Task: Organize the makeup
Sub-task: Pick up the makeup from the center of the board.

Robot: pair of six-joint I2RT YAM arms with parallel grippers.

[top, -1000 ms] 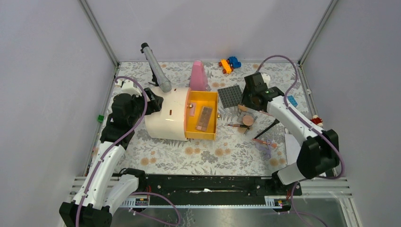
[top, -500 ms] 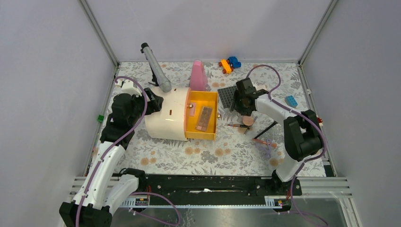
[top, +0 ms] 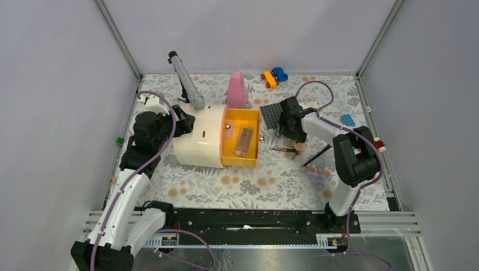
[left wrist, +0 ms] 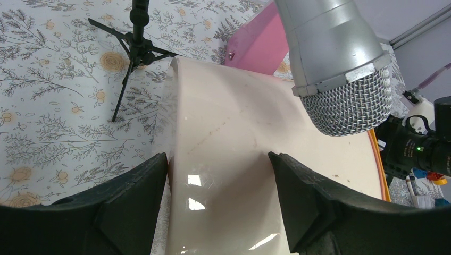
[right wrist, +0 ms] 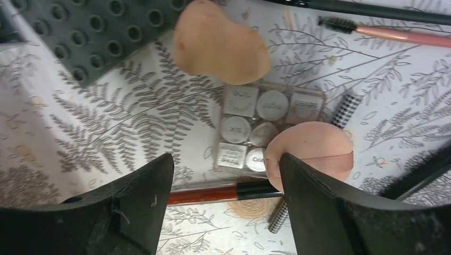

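The right gripper (right wrist: 226, 159) has its jaws spread wide and holds nothing. It hangs over the floral table cover (top: 254, 186), to the right of the yellow drawer (top: 240, 162).

In the right wrist view:
- The square compact (right wrist: 264, 126), with silvery pans, lies flat between the jaws.
- The round peach puff (right wrist: 311, 154) overlaps the compact's right corner.
- The peach egg-shaped sponge (right wrist: 220, 42) lies just beyond the compact, beside the dark grey studded plate (right wrist: 95, 32).
- The red-handled brush (right wrist: 223, 192) lies along the compact's near edge.
- The thin checkered tube (right wrist: 345, 109) shows on both sides of the puff.
- The pink-handled spoolie wand (right wrist: 388, 33) lies farther out.

The left gripper (left wrist: 218, 170) has its jaws spread wide, straddling the rounded top of the cream storage case (left wrist: 223, 122). It cannot be told whether the jaws touch the case. A microphone (left wrist: 340, 69) hangs over the case, and its tripod (left wrist: 135, 48) stands just beyond.

In the top view, the drawer stands pulled out of the case toward the right. It contains a long pinkish palette (top: 244, 141) and one further item too small to identify.
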